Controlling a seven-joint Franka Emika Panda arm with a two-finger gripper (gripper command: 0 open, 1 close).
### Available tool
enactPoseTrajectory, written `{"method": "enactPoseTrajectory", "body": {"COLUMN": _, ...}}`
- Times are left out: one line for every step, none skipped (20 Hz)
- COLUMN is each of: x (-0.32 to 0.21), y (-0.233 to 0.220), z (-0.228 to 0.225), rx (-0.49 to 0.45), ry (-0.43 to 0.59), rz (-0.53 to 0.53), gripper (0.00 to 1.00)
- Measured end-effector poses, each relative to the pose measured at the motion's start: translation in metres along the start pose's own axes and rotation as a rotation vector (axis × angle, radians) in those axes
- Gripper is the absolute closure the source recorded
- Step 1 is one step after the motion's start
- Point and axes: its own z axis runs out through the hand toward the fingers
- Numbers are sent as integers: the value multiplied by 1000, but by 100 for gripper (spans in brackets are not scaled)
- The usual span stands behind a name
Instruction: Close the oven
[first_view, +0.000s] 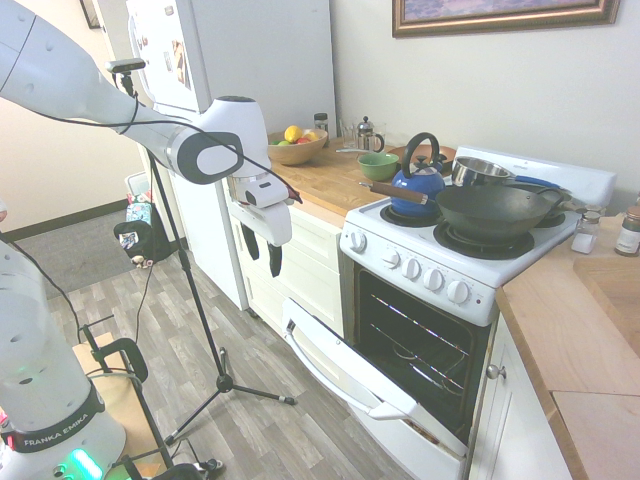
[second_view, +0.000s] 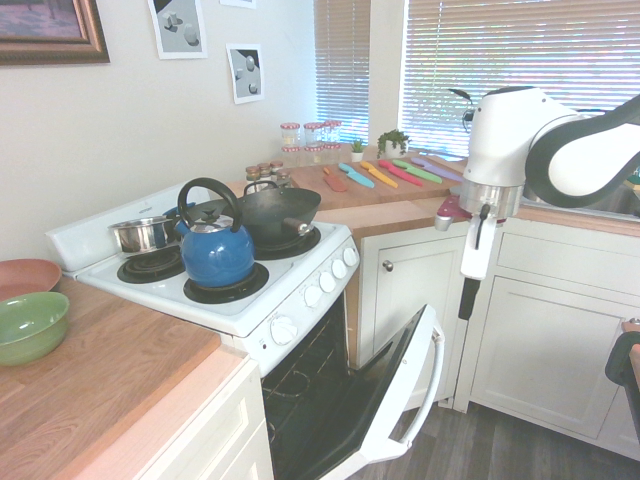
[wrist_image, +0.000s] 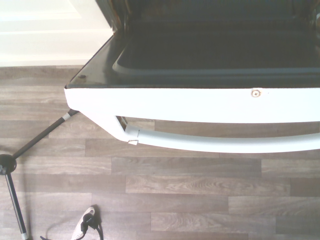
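The white oven (first_view: 432, 279) (second_view: 283, 327) stands between wooden counters with its drop-down door (first_view: 345, 372) (second_view: 402, 388) hanging partly open, and the dark racked cavity (first_view: 420, 345) shows. The door's long bar handle (first_view: 325, 372) (second_view: 436, 368) (wrist_image: 225, 144) faces the floor side. My gripper (first_view: 262, 262) (second_view: 466, 310) hangs in the air above and to the outside of the door's free edge, touching nothing, its two dark fingers apart and empty. In the wrist view the door's upper edge (wrist_image: 200, 105) and its handle lie below the camera.
A blue kettle (first_view: 417, 185) (second_view: 216, 248), a dark wok (first_view: 495, 208) (second_view: 270, 208) and a steel pot (first_view: 480, 170) sit on the stovetop. White cabinets (first_view: 300, 265) (second_view: 545, 320) flank the oven. A black tripod (first_view: 225, 382) stands on the wood floor near the door.
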Motion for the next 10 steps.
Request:
{"method": "enactPoseTrajectory", "body": {"x": 0, "y": 0, "z": 1, "rx": -1, "ry": -1, "rz": 0, "gripper": 0}}
{"method": "enactPoseTrajectory", "body": {"x": 0, "y": 0, "z": 1, "rx": -2, "ry": -2, "rz": 0, "gripper": 0}}
{"method": "enactPoseTrajectory", "body": {"x": 0, "y": 0, "z": 4, "rx": -7, "ry": -7, "rz": 0, "gripper": 0}}
{"method": "enactPoseTrajectory", "body": {"x": 0, "y": 0, "z": 7, "rx": -14, "ry": -13, "rz": 2, "gripper": 0}}
{"method": "enactPoseTrajectory", "body": {"x": 0, "y": -1, "z": 14, "rx": -23, "ry": -21, "rz": 16, "gripper": 0}}
{"method": "enactPoseTrajectory", "body": {"x": 1, "y": -3, "z": 20, "rx": -28, "ry": -22, "rz": 31, "gripper": 0}}
{"method": "enactPoseTrajectory", "body": {"x": 1, "y": -4, "z": 26, "rx": -31, "ry": -23, "rz": 48, "gripper": 0}}
{"method": "enactPoseTrajectory", "body": {"x": 3, "y": -6, "z": 33, "rx": -34, "ry": -23, "rz": 70, "gripper": 0}}
{"method": "enactPoseTrajectory", "body": {"x": 4, "y": -8, "z": 39, "rx": -41, "ry": -22, "rz": 92, "gripper": 0}}
{"method": "enactPoseTrajectory", "body": {"x": 6, "y": -10, "z": 45, "rx": -48, "ry": -24, "rz": 105, "gripper": 0}}
